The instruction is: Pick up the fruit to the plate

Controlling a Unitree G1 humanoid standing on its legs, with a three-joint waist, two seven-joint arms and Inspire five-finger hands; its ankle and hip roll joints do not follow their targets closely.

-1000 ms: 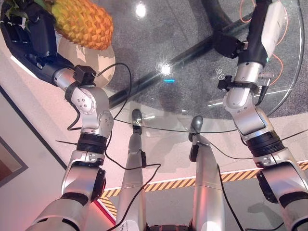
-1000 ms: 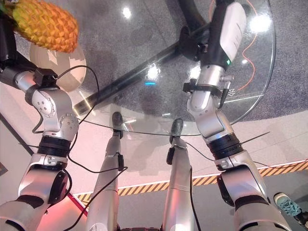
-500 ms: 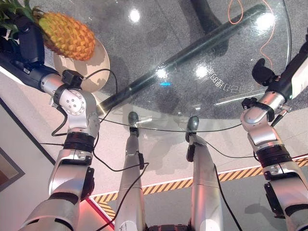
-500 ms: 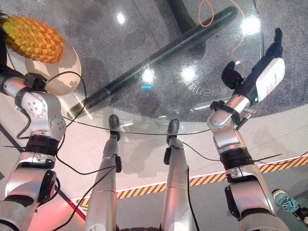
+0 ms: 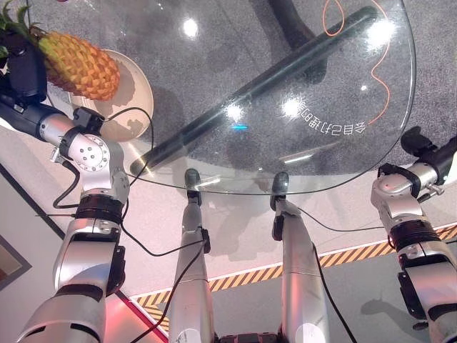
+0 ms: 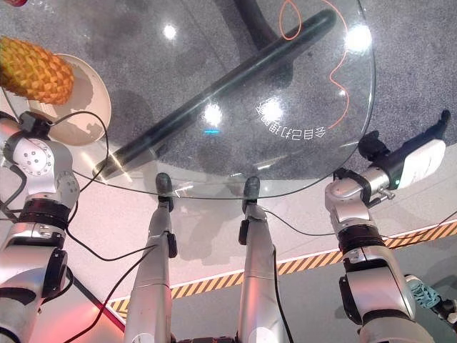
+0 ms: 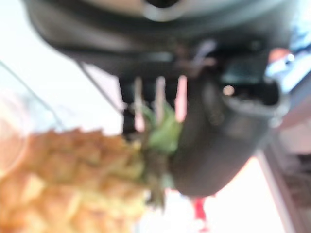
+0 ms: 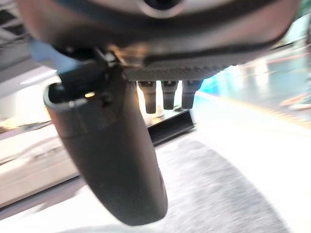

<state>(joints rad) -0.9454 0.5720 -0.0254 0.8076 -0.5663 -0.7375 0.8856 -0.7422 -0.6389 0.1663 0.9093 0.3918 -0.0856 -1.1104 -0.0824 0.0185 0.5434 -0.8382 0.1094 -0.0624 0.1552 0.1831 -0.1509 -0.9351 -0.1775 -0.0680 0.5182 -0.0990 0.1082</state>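
Over at the left, the left hand [image 5: 25, 68] has its fingers clamped on the pineapple [image 5: 78, 64], held over the beige plate [image 5: 136, 107] on the glass desk [image 5: 285, 71]; only setting down remains. The right hand [image 6: 418, 161] hangs off the desk edge, fingers relaxed, holding nothing.

Round glass table [image 5: 335, 153]; orange cable [image 5: 357, 43] on grey floor [image 6: 107, 21] beneath.

Bright overhead lamps glare off the glass table [image 5: 300, 64]; both wrist views are blurred.
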